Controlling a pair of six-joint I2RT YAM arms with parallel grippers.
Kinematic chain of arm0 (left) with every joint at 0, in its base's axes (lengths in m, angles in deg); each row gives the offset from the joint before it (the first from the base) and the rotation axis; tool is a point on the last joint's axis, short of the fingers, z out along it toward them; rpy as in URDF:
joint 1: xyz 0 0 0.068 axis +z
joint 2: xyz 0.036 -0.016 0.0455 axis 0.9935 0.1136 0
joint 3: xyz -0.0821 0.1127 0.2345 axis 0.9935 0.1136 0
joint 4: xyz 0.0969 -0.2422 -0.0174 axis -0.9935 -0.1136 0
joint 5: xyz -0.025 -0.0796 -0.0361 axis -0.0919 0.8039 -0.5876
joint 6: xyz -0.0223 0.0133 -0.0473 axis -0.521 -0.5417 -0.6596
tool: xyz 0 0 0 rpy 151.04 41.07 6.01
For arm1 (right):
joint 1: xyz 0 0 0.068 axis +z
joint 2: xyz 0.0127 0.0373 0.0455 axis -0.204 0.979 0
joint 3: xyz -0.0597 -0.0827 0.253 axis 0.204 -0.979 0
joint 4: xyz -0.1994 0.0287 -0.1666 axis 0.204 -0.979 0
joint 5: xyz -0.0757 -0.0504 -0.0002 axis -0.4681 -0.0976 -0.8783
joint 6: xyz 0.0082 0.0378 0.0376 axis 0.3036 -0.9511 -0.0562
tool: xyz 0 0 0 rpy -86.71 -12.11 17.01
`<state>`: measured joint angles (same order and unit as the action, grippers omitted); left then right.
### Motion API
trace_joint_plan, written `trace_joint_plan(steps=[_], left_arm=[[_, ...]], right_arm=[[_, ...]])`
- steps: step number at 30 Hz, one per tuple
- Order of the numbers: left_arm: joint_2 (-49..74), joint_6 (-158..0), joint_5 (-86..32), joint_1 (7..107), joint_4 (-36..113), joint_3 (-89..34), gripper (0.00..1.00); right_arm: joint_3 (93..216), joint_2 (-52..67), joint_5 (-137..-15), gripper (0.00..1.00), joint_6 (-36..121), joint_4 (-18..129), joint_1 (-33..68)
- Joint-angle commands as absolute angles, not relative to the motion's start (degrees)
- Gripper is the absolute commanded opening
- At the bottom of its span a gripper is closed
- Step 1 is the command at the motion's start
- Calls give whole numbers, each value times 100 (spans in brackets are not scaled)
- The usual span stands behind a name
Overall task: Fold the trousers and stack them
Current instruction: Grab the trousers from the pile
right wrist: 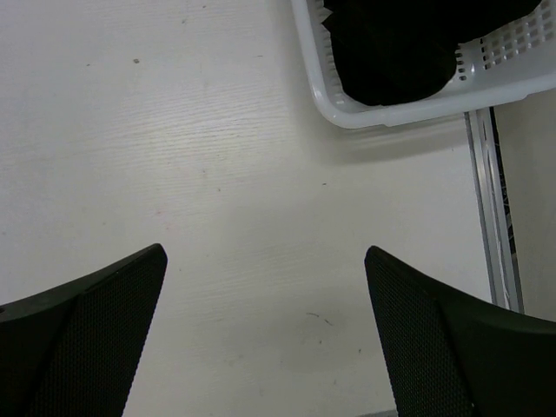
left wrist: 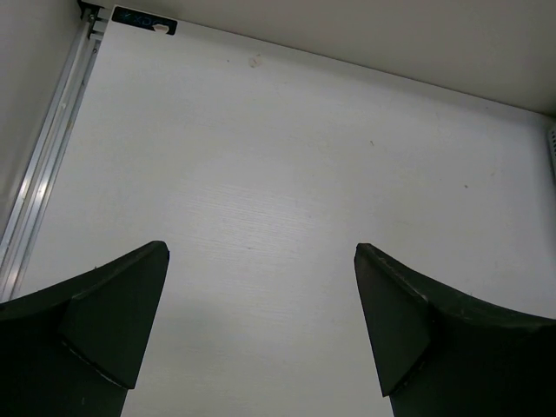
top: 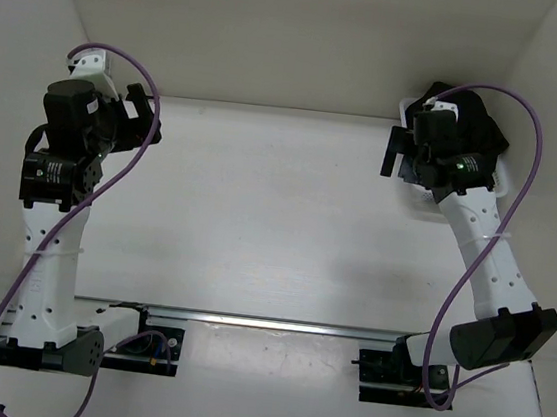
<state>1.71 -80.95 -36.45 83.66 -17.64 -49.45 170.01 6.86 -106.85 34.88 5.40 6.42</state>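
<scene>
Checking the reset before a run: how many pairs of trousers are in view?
1. The trousers lie bunched, black, in the white basket at the far right corner of the table. Others may be hidden under them.

1. Table [right wrist: 217,174]: white, faint wood grain, a few small dark specks; lies under and ahead of the right gripper [right wrist: 265,256] and the left gripper [left wrist: 261,248].
2. Basket [right wrist: 408,115]: white plastic, slatted wall; ahead and to the right of the right gripper, standing on the table.
3. Metal rail [right wrist: 491,208]: right of the right gripper, just past the basket.
4. Second metal rail [left wrist: 43,174]: left of the left gripper, along the table edge.
5. Dark label [left wrist: 143,19]: far ahead-left of the left gripper; print unreadable.
6. Enclosure wall [left wrist: 347,26]: pale, beyond the table's far edge.
</scene>
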Motion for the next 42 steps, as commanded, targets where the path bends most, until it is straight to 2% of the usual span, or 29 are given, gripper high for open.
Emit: trace_joint_plan(steps=[1,4,8,12,14,17,26,33,35,37,39,40,41,42], left_arm=[[108,-7897,-3835,8348,-1724,-5009,100],[177,-8072,-4215,8348,-1776,-5009,100],[398,-8134,-4033,8348,-1837,-5061,100],[538,-8134,-3479,8295,-1908,-5009,100],[749,-8196,-3416,8295,-1908,-5009,100],[959,-8257,-3416,8233,-1908,-5062,100],[1329,-8319,-3478,7996,-1908,-5387,100],[1505,-8319,-3530,7882,-1856,-5387,100],[1575,-8319,-3592,7820,-1856,-5387,100],[1637,-8380,-3592,7768,-1856,-5387,100],[1698,-8380,-3592,7768,-1856,-5387,100],[1699,-8432,-3592,7715,-1856,-5387,100],[1699,-8433,-3592,7715,-1856,-5439,100],[1699,-8433,-3592,7715,-1856,-5440,100]], right_arm=[[16989,481,-11163,100,3524,543,686],[16936,481,-11664,100,3365,595,686],[16883,543,-12078,100,3234,719,467],[16629,604,-11806,96,2822,1359,-496],[16786,814,-10720,95,2470,1422,-1330],[17348,1856,-9341,95,2328,1422,-2141],[20581,5170,-9301,99,2794,860,-2310],[22059,6571,-8713,99,2794,1088,-2504],[22235,6860,-8502,94,2794,1254,-2504],[22297,6993,-8273,75,2584,1404,-2504],[22297,7055,-8176,44,2391,1510,-2504],[22297,7003,-8176,12,2390,1562,-2504],[22297,6933,-8272,2,2320,1563,-2504],[22245,6662,-8368,0,2267,1563,-2452]])
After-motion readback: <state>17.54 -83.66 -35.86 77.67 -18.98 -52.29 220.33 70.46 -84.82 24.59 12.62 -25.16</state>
